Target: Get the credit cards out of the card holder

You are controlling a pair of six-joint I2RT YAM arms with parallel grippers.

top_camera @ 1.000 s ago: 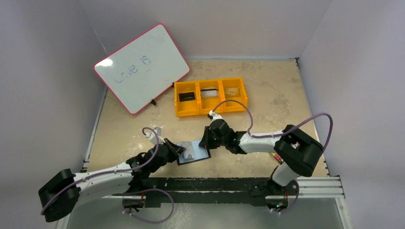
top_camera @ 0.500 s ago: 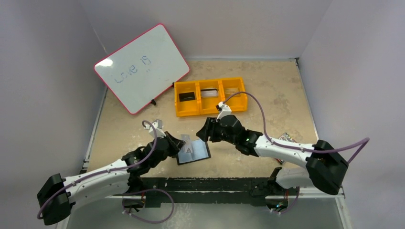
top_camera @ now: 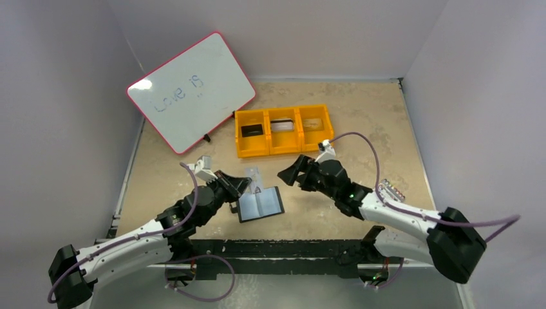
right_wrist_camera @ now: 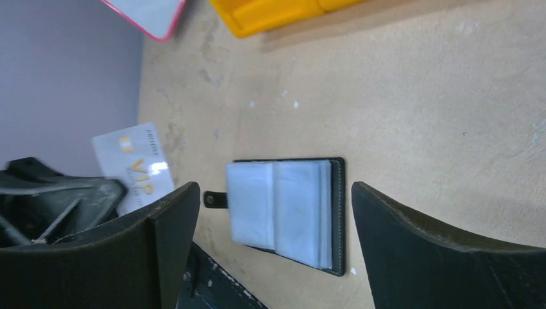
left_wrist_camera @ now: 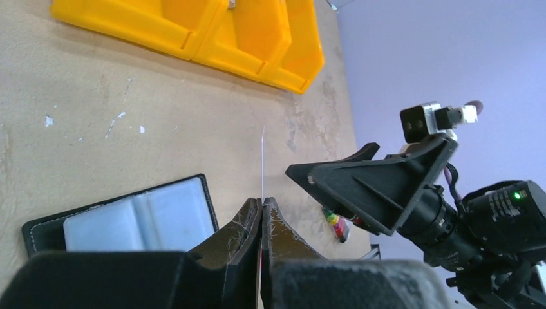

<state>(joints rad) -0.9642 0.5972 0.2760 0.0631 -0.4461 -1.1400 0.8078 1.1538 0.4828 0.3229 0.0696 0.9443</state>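
**One more card is out, and it needs a spot**

The left gripper (left_wrist_camera: 263, 205) has its two fingers pressed tight together on a pale card (right_wrist_camera: 132, 168). The card is thin and has gold letters on it. It sticks out past the fingertips, up in the air, and it does not touch the table (top_camera: 360, 122). So this card is out of the card holder (top_camera: 261, 204), but it is not put down yet.

The card holder lies flat and open on the table, just beside the left fingertips and a little below the card. Its black cover faces down and its shiny clear sleeves face up. The sleeves look pale and flat. I cannot tell if any more cards hide inside them.

Farther out from both hands sits the orange tray (top_camera: 284, 150). It has three boxes in a row. The left box has a black card (top_camera: 252, 130), the middle box has a silvery card (top_camera: 281, 126), and the right box has a tan card (top_camera: 311, 123). It looks like those three are done.

The right gripper (right_wrist_camera: 273, 188) has its fingers wide apart with nothing in them. It hangs in the air near the card holder, on the other side from the left gripper, and the open sleeves show between its fingers.

I think most of the job is done. What is left is to set the pale card down somewhere, and to check the sleeves for more cards.
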